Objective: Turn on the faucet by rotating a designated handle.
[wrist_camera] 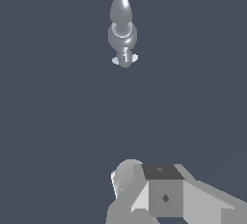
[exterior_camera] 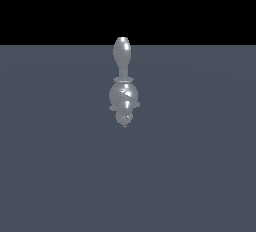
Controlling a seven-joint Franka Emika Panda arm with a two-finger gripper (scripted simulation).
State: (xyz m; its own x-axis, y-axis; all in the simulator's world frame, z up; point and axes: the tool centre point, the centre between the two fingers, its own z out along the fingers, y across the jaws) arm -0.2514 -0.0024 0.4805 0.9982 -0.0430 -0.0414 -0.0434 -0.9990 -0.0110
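1. Faucet stood upright, mid-desk, in the exterior view; no arm visible there.
2. Wrist view showed the faucet from above, well apart from the claw.
3. A claw finger showed at the bottom edge of the wrist view; open or closed: couldn't tell.

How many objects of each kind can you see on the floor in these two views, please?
Faucet: 1 (silver, also in the wrist view)
Gripper: 1 (wrist view only)
Total: 2
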